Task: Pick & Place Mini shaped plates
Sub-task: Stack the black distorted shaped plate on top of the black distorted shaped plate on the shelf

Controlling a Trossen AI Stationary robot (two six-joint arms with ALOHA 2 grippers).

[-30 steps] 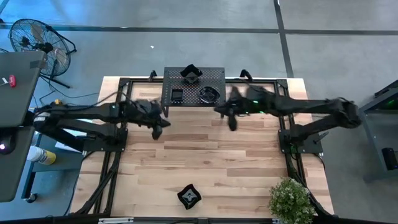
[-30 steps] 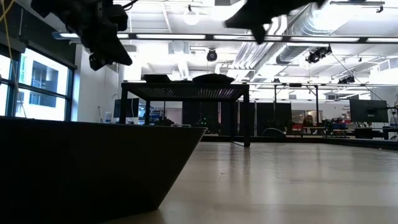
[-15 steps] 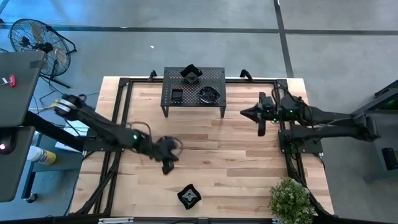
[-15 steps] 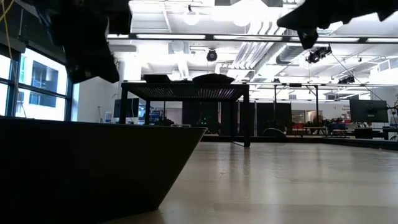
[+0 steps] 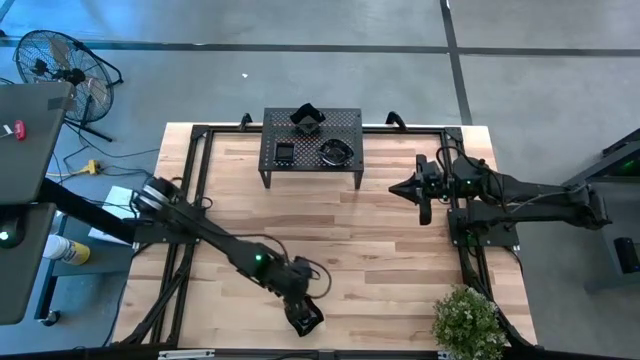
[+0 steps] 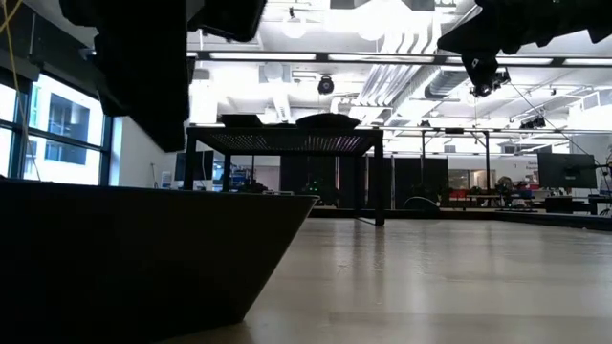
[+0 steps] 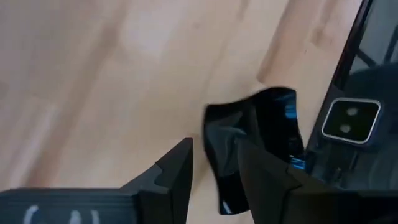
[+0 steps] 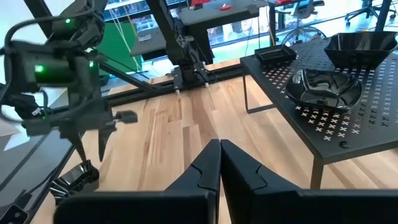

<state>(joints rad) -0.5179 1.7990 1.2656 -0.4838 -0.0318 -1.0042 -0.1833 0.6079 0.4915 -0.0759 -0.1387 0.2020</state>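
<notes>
Risk of slippage: left gripper (image 7: 214,171), fingers spread, straddles the rim of the small glossy black wavy-rimmed plate (image 7: 261,146) at the wooden table's (image 5: 380,260) near edge, and an off-centre pinch may tip it; right gripper (image 8: 219,163), fingers pressed together, waits near the right edge.

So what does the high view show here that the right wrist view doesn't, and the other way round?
Only the high view shows the potted plant and the whole right arm with the right gripper parked near the table's right edge. Only the right wrist view shows that gripper's fingers up close, plus the room beyond. Both show the rack carrying three plates, and the left gripper open over the wavy-rimmed plate on the wood.
</notes>
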